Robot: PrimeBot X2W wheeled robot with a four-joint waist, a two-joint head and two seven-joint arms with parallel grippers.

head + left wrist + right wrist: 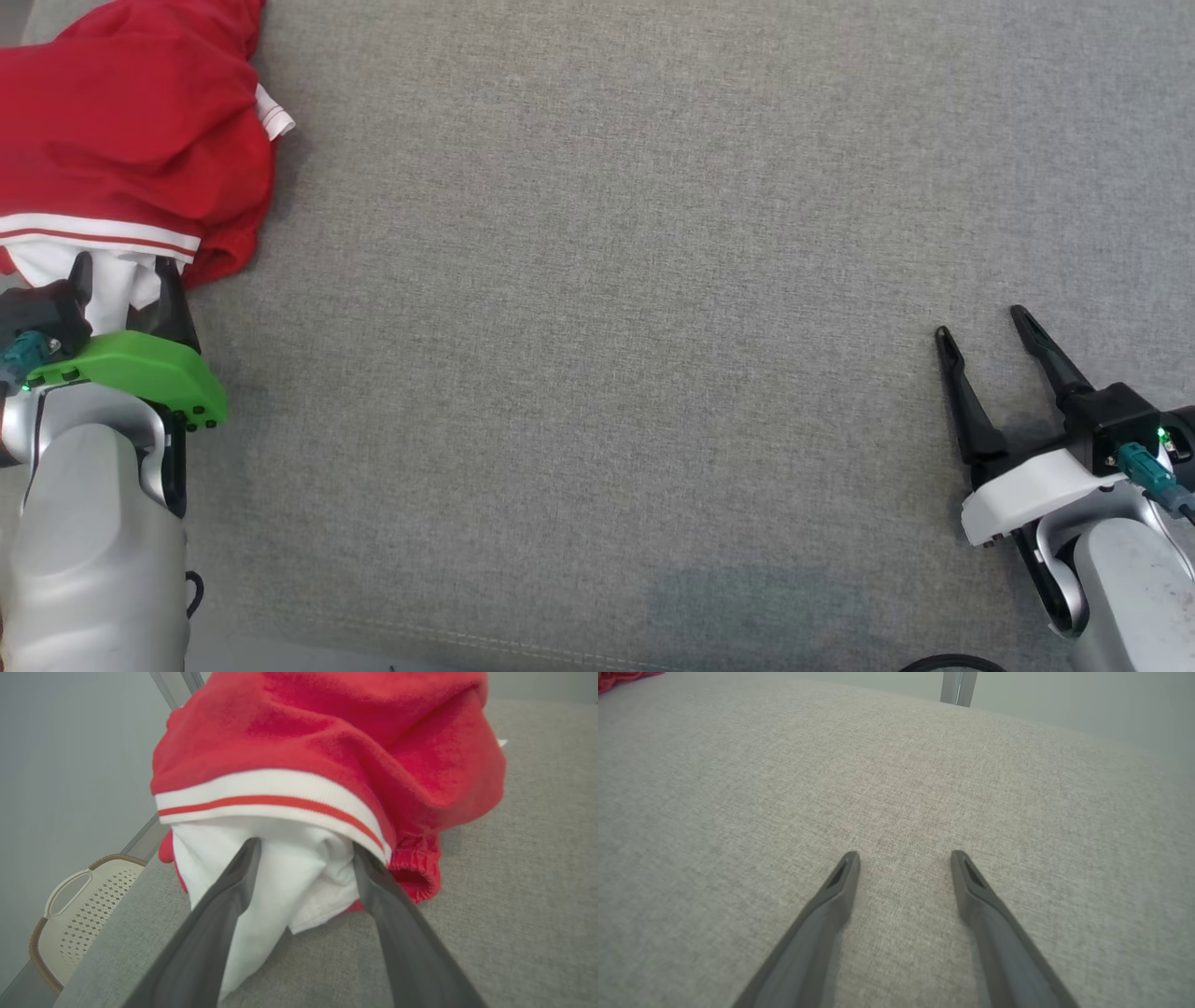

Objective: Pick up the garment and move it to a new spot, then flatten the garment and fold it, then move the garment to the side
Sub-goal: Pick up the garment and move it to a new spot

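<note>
a: where is the garment [131, 121]?
b: crumpled in a red pile at the far left of the grey surface [597, 327], about 10 o'clock in the head view. a white band [93, 233] with a red stripe runs 9 to 3 along its near edge, and a white fold [285, 872] hangs out below that.
a: and the left gripper [126, 271]?
b: right at that edge, with the garment at 12 o'clock from it. in the left wrist view its fingers stand apart with the fold between them, tips just under the band. they aren't clamped on anything.
a: the right gripper [980, 322]?
b: fingers apart too, over bare surface at 4 o'clock in the head view. the garment lies toward 10 o'clock from it, well apart.
a: so the left arm takes it.
b: i'd judge so. it's far nearer, and the pick-up calls for closing on that fold.
a: which way does the long axis run?
b: can't tell. the garment is bunched, and the head view's top and left edges cut it off. i can't make out sleeves, a collar or its full outline. cloth hides whether the left fingertips touch the surface. a pale basket [70, 914] sits beyond the surface's edge, at 8 o'clock in the left wrist view.
</note>
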